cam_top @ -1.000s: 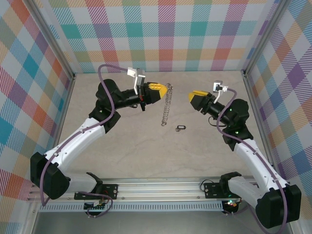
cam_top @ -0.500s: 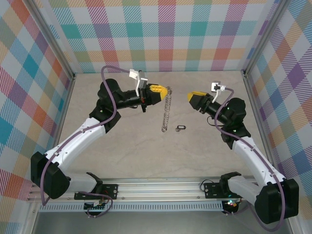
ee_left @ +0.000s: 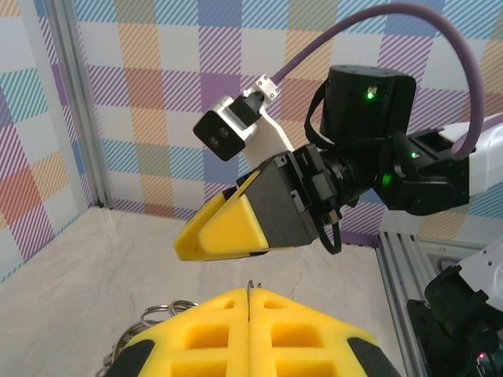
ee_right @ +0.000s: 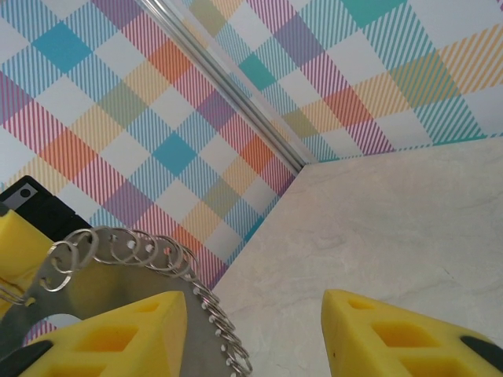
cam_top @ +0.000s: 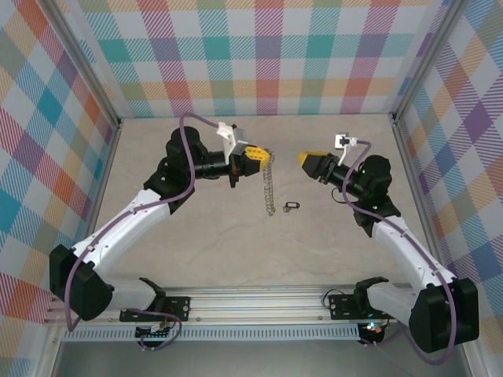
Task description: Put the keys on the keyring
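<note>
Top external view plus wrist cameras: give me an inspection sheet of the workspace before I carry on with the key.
Surface: flat, beige, marbled tabletop.
Job's things: keyring hangs from the left gripper; key lies on the tabletop just right of the ring's lower end, not threaded on.
Clutter: nothing seen.
Grippers: left shut on the keyring's top; right gripper open, holding nothing, facing the left one.
Cables: a purple cable loops above each wrist, away from the ring.
Surroundings: plaid walls, aluminium frame at the near edge.

right pincer: fingers apart | keyring: looped edge just behind one finger | plaid wall beyond
</note>
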